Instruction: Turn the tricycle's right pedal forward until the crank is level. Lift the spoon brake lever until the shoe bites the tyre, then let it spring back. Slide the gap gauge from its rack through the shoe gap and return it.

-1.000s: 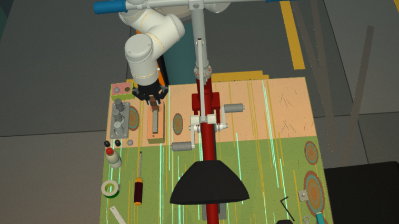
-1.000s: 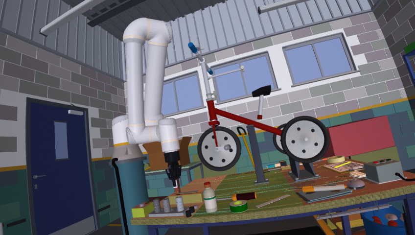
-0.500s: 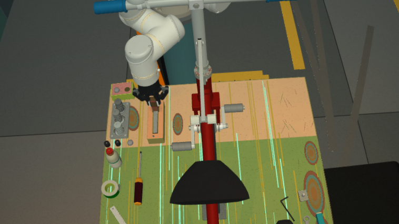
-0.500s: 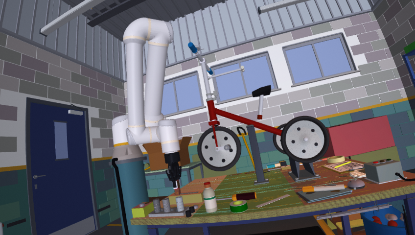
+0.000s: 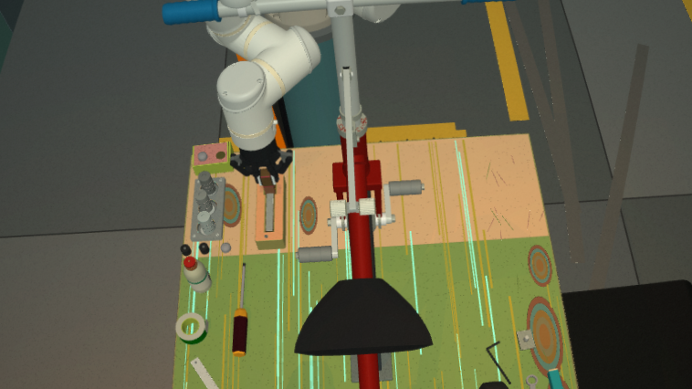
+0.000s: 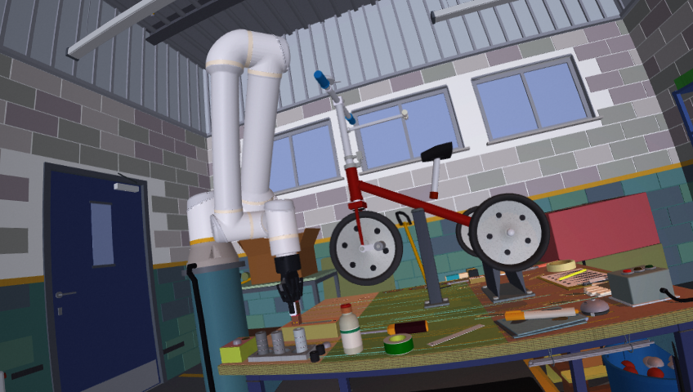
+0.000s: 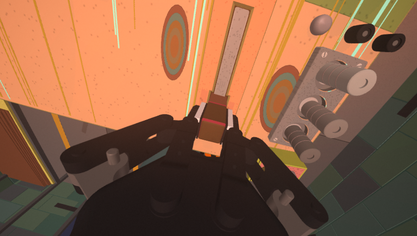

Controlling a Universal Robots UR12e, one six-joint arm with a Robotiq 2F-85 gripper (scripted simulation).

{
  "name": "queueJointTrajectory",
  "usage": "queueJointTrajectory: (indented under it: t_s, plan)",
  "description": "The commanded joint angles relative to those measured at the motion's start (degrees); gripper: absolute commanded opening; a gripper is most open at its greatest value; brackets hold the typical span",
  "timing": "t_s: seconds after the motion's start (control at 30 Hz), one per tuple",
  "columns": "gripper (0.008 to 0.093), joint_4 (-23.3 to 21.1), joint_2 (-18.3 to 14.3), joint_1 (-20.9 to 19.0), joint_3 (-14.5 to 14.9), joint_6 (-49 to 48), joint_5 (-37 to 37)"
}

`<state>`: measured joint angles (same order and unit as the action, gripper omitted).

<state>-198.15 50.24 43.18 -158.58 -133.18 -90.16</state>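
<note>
At the bench's far left corner the wooden rack lies on the orange mat, and the gap gauge rests along its slot with its brown handle clamped in my closed gripper at the rack's far end. The gauge's grey blade stretches away from me toward the green mat. To the right the red tricycle sits raised on its stand. Its cranks stand near level, the left pedal toward the seat and the right pedal toward the front. The spoon brake lever runs down the steering column.
Just left of the rack, a grey plate holds three upright threaded pegs, with a green-and-pink block beyond it. A bottle, tape roll and screwdriver lie nearer the seat. The bench's left edge runs close by.
</note>
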Motion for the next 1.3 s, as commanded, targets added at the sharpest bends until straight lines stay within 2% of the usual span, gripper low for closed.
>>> queueJointTrajectory:
  t_s: [0.0,0.33,1.03,1.27]
  plan:
    - [0.0080,0.0,0.0,0.0,0.0,0.0,0.0]
    - [0.0080,0.0,0.0,0.0,0.0,0.0,0.0]
    - [0.0495,0.0,0.0,0.0,0.0,0.0,0.0]
    - [0.0500,0.0,0.0,0.0,0.0,0.0,0.0]
